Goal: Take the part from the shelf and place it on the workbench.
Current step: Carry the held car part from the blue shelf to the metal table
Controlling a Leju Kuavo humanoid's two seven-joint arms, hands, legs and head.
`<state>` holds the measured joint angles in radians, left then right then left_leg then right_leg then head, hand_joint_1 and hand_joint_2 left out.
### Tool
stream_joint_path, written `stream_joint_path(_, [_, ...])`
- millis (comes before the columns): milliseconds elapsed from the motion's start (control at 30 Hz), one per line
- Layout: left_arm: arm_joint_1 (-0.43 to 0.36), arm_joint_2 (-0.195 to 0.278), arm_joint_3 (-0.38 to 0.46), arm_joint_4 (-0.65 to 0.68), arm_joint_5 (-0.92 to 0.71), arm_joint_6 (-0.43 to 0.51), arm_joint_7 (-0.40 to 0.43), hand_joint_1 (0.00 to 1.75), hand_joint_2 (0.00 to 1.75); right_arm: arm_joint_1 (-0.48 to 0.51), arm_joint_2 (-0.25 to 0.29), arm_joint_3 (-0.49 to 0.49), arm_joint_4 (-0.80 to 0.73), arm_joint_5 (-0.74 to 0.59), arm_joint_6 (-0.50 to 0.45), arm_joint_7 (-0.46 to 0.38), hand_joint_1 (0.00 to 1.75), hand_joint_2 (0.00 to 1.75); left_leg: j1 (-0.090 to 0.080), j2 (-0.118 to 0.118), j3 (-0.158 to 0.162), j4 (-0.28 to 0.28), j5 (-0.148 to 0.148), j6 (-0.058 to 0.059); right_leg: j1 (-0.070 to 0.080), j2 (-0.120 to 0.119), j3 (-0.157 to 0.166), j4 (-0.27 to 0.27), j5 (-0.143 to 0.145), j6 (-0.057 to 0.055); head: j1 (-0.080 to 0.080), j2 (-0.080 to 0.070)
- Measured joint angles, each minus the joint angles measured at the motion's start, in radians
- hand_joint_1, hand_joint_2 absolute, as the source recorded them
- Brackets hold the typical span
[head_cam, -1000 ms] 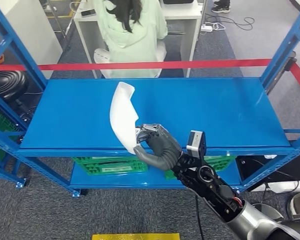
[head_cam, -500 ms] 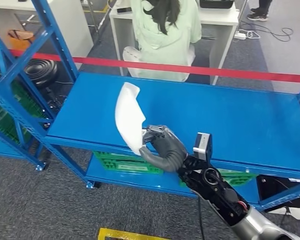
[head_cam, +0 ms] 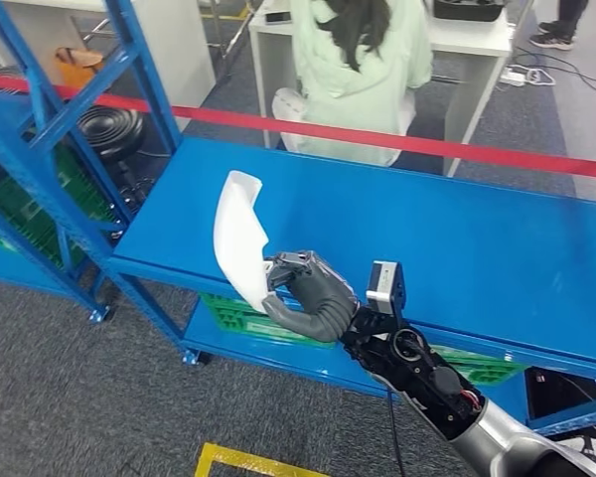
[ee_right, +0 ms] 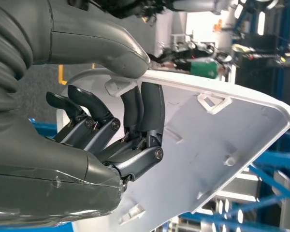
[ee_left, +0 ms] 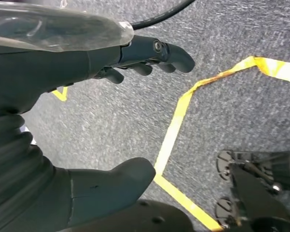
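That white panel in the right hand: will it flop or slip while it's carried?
Probably stiff: the white panel stands above the right hand with its curve intact, and the right wrist view shows moulded ribs and clips. Likely light, being thin-walled. Slipping seems possible, since its smooth surface is pinched only near one end.

No lettering, label, brand, number or sign can be read anywhere in these views.
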<state>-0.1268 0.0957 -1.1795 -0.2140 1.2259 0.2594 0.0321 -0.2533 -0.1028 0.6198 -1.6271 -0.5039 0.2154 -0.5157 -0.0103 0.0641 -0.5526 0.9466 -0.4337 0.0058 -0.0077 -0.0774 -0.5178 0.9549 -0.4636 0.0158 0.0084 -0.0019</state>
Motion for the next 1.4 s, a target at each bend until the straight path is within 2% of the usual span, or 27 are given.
stream_joint_path(67, [-0.001,0.000,0.000,0.000,0.000,0.000,-0.001,0.00,1.75,-0.002,0.000,0.002,-0.001,0.005,0.000,0.003,1.75,1.75,0.000,-0.021,-0.001,-0.007,0.004,0.010,0.001,-0.013,0.005,-0.003,-0.003,0.011,0.002,0.000])
stream_joint_path(133, [0.001,0.000,0.000,0.000,-0.001,0.000,0.000,0.00,1.75,-0.004,0.000,0.004,-0.002,0.009,0.000,0.004,1.75,1.75,0.006,-0.040,0.005,-0.017,0.010,0.020,-0.001,0.009,-0.001,0.022,-0.025,0.021,0.004,0.000])
stream_joint_path(167, [0.001,-0.001,0.000,0.000,-0.001,0.000,0.000,0.00,1.75,-0.004,0.000,0.004,-0.003,0.012,0.000,0.004,1.75,1.75,0.010,-0.048,0.008,-0.021,0.012,0.024,-0.001,0.030,-0.019,0.064,-0.051,0.025,0.008,0.000])
stream_joint_path(233, [0.001,-0.001,0.000,0.000,-0.001,0.000,0.000,0.00,1.75,-0.003,0.000,0.005,-0.002,0.016,0.000,0.004,1.75,1.75,0.010,-0.067,0.008,-0.022,0.013,0.028,-0.002,0.063,-0.085,0.205,-0.119,0.029,0.017,0.000])
stream_joint_path(267, [0.001,-0.001,0.000,0.000,-0.001,0.000,0.000,0.00,1.75,-0.002,0.000,0.006,-0.002,0.018,0.000,0.005,1.75,1.75,0.010,-0.079,0.009,-0.021,0.013,0.029,-0.003,0.068,-0.116,0.268,-0.139,0.030,0.020,0.000])
stream_joint_path(300, [0.001,-0.001,0.000,0.000,-0.001,0.000,0.000,0.00,1.75,-0.002,0.000,0.007,-0.001,0.019,0.000,0.006,1.75,1.75,0.011,-0.092,0.009,-0.020,0.012,0.029,-0.003,0.071,-0.135,0.301,-0.141,0.031,0.023,0.000])
stream_joint_path(333, [0.002,-0.002,0.000,0.000,-0.001,0.000,0.000,0.00,1.75,-0.002,0.000,0.007,-0.001,0.020,0.000,0.007,1.75,1.75,0.011,-0.106,0.010,-0.018,0.011,0.029,-0.003,0.073,-0.134,0.290,-0.120,0.031,0.025,0.000])
stream_joint_path(367, [0.002,-0.002,0.000,0.000,-0.002,0.000,0.000,0.00,1.75,-0.002,0.000,0.007,0.000,0.021,0.000,0.007,1.75,1.75,0.012,-0.121,0.012,-0.015,0.010,0.027,-0.004,0.078,-0.115,0.240,-0.083,0.030,0.028,0.000])
stream_joint_path(433, [0.002,-0.003,0.000,0.000,-0.003,0.000,0.000,0.00,1.75,-0.003,0.000,0.007,0.000,0.021,0.000,0.007,1.75,1.75,0.012,-0.147,0.012,-0.008,0.005,0.020,-0.009,0.114,-0.054,0.095,-0.011,0.026,0.035,0.000])
stream_joint_path(500, [0.002,-0.004,0.000,0.000,-0.004,0.000,0.000,0.00,1.75,-0.004,0.000,0.008,0.000,0.021,0.000,0.007,1.75,1.75,0.013,-0.169,0.005,-0.002,0.003,0.011,-0.013,0.145,-0.021,0.016,0.012,0.022,0.034,0.000])
stream_joint_path(567, [0.004,-0.002,0.000,0.000,-0.003,0.000,-0.001,0.00,1.75,-0.006,0.000,0.009,0.000,0.021,0.000,0.008,1.75,1.75,0.016,-0.188,-0.002,-0.003,0.006,0.000,-0.012,0.137,-0.018,0.007,0.011,0.013,0.029,0.000])
stream_joint_path(600, [0.007,-0.001,0.000,0.000,-0.003,0.000,-0.001,0.00,1.75,-0.008,0.000,0.009,0.000,0.021,0.000,0.008,1.75,1.75,0.017,-0.182,-0.005,0.001,0.004,-0.006,-0.012,0.126,-0.016,0.003,0.013,0.007,0.028,0.000])
stream_joint_path(667, [0.009,0.000,0.000,0.000,-0.003,0.000,-0.001,0.00,1.75,-0.011,0.000,0.010,0.000,0.021,0.000,0.008,1.75,1.75,0.016,-0.139,-0.032,0.056,-0.030,-0.017,-0.015,0.103,-0.012,-0.005,0.017,-0.005,0.017,0.000])
stream_joint_path(733, [0.006,-0.002,0.000,0.000,-0.003,0.000,-0.001,0.00,1.75,-0.010,0.000,0.011,0.000,0.021,0.000,0.007,1.75,1.75,0.018,-0.090,-0.100,0.189,-0.095,-0.028,-0.013,0.078,-0.011,-0.007,0.015,-0.012,0.004,0.000])
stream_joint_path(767, [0.005,-0.002,0.000,0.000,-0.003,0.000,-0.001,0.00,1.75,-0.010,0.000,0.011,0.000,0.021,0.000,0.008,1.75,1.75,0.020,-0.080,-0.134,0.257,-0.120,-0.032,-0.012,0.065,-0.011,-0.007,0.014,-0.013,0.002,0.000])
stream_joint_path(800, [0.005,-0.002,0.000,0.000,-0.003,0.000,-0.001,0.00,1.75,-0.009,0.000,0.012,0.000,0.021,0.000,0.008,1.75,1.75,0.022,-0.076,-0.156,0.297,-0.129,-0.034,-0.011,0.052,-0.010,-0.007,0.012,-0.014,0.002,0.000])
stream_joint_path(833, [0.006,-0.002,0.000,0.000,-0.002,0.001,-0.001,0.00,1.75,-0.009,0.000,0.013,0.000,0.021,0.000,0.008,1.75,1.75,0.024,-0.073,-0.158,0.298,-0.118,-0.036,-0.011,0.040,-0.009,-0.007,0.011,-0.013,0.001,0.000])
stream_joint_path(867, [0.006,-0.002,0.000,0.000,-0.001,0.002,-0.001,0.00,1.75,-0.009,0.000,0.014,0.000,0.021,0.000,0.008,1.75,1.75,0.025,-0.069,-0.137,0.255,-0.090,-0.036,-0.012,0.029,-0.008,-0.007,0.009,-0.012,0.000,0.000])
stream_joint_path(933, [0.006,0.000,0.000,0.000,0.002,0.005,0.000,0.00,1.75,-0.010,0.000,0.015,0.000,0.021,0.000,0.008,1.75,1.75,0.023,-0.038,-0.058,0.102,-0.025,-0.030,-0.010,0.010,-0.002,-0.006,0.005,-0.006,-0.002,0.000])
stream_joint_path(1000, [0.003,0.001,0.000,0.000,0.006,0.010,0.002,0.00,1.75,-0.011,0.000,0.015,0.000,0.022,0.000,0.007,1.75,1.75,0.017,-0.014,-0.009,0.006,0.004,-0.019,-0.005,-0.007,0.003,-0.006,0.000,0.003,0.000,0.000])
stream_joint_path(1100, [0.005,0.004,0.000,0.000,0.013,0.013,0.005,0.00,1.75,-0.012,0.001,0.016,0.000,0.022,0.005,0.005,1.75,1.75,0.015,-0.036,-0.006,-0.008,0.008,-0.003,-0.004,-0.025,0.009,-0.007,-0.006,0.019,0.006,0.000])
stream_joint_path(1167, [0.006,0.006,0.000,0.000,0.016,0.014,0.007,0.00,1.75,-0.012,0.001,0.016,0.000,0.021,0.010,0.003,1.75,1.75,0.021,-0.054,-0.001,-0.015,0.013,0.008,-0.007,0.007,-0.005,0.036,-0.038,0.029,0.010,0.000])
stream_joint_path(1233, [0.006,0.006,0.001,0.000,0.019,0.017,0.009,0.00,1.75,-0.010,0.001,0.016,0.001,0.021,0.012,0.002,1.75,1.75,0.023,-0.071,0.002,-0.017,0.014,0.016,-0.009,0.055,-0.065,0.166,-0.103,0.034,0.020,0.000])
stream_joint_path(1300, [0.005,0.007,0.001,0.000,0.020,0.021,0.011,0.00,1.75,-0.007,0.001,0.016,0.003,0.021,0.012,0.002,1.75,1.75,0.021,-0.094,0.003,-0.017,0.013,0.019,-0.009,0.071,-0.129,0.294,-0.146,0.035,0.026,0.000])
stream_joint_path(1333, [0.005,0.007,0.001,0.000,0.021,0.022,0.013,0.00,1.75,-0.007,0.001,0.016,0.005,0.021,0.013,0.002,1.75,1.75,0.021,-0.107,0.004,-0.016,0.013,0.019,-0.009,0.073,-0.140,0.310,-0.140,0.035,0.028,0.000])
stream_joint_path(1367, [0.005,0.006,0.001,0.000,0.021,0.023,0.014,0.00,1.75,-0.007,0.001,0.016,0.006,0.021,0.014,0.002,1.75,1.75,0.022,-0.121,0.005,-0.015,0.012,0.018,-0.010,0.076,-0.132,0.282,-0.112,0.034,0.030,0.000])
stream_joint_path(1400, [0.006,0.005,0.001,0.000,0.021,0.024,0.016,0.00,1.75,-0.007,0.001,0.016,0.007,0.021,0.015,0.002,1.75,1.75,0.022,-0.135,0.007,-0.013,0.011,0.016,-0.011,0.087,-0.106,0.219,-0.072,0.032,0.033,0.000])
